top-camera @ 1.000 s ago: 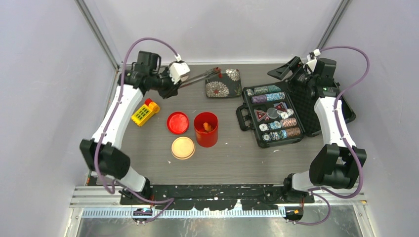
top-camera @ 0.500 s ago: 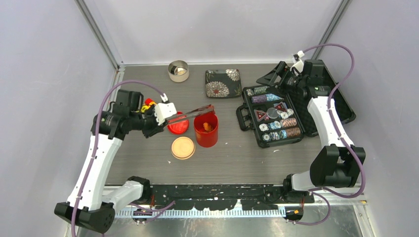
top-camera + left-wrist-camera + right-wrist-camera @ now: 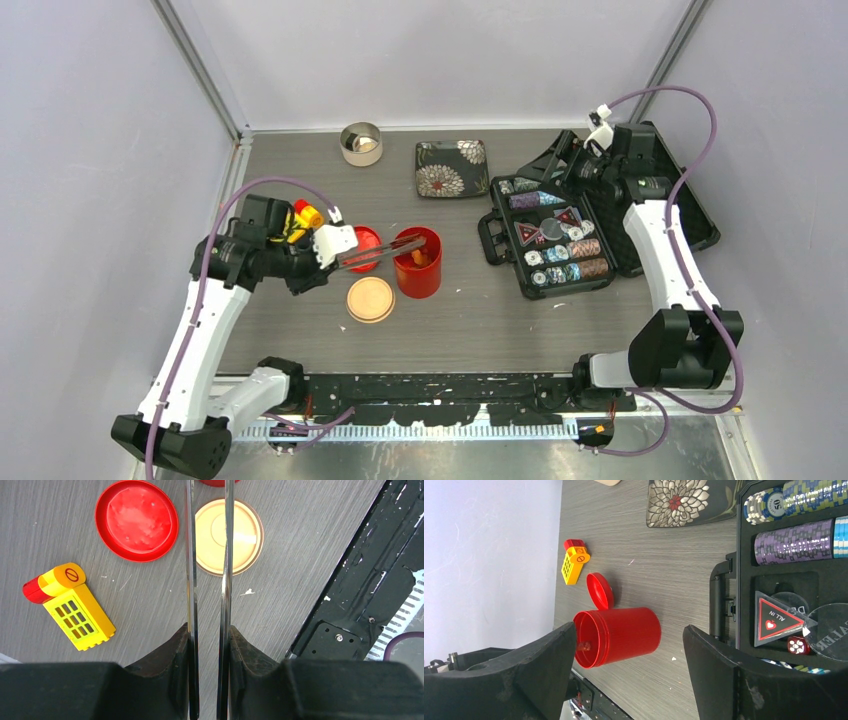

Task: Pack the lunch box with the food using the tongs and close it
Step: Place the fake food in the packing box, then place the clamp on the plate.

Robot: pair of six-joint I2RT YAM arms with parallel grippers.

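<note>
Grey wood-grain table (image 3: 300, 180), pale walls. Left gripper (image 3: 209, 645) clamped on tongs (image 3: 190, 580), tips over open canister (image 3: 418, 272), probably to drop food; orange piece (image 3: 420, 257) inside. Red lid (image 3: 136, 520) and beige lid (image 3: 370, 299) lie beside it. Right gripper (image 3: 629, 645) spread wide, empty, parked above chip case (image 3: 560, 240).

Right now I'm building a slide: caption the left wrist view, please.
Left gripper holds tongs; red lid, beige lid and yellow toy block lie below.

My left gripper (image 3: 209, 630), arm stretched forward, pinches the tongs (image 3: 191, 555) between its fingers, while my right gripper (image 3: 629, 630) hangs far right, jaws wide, empty.
</note>
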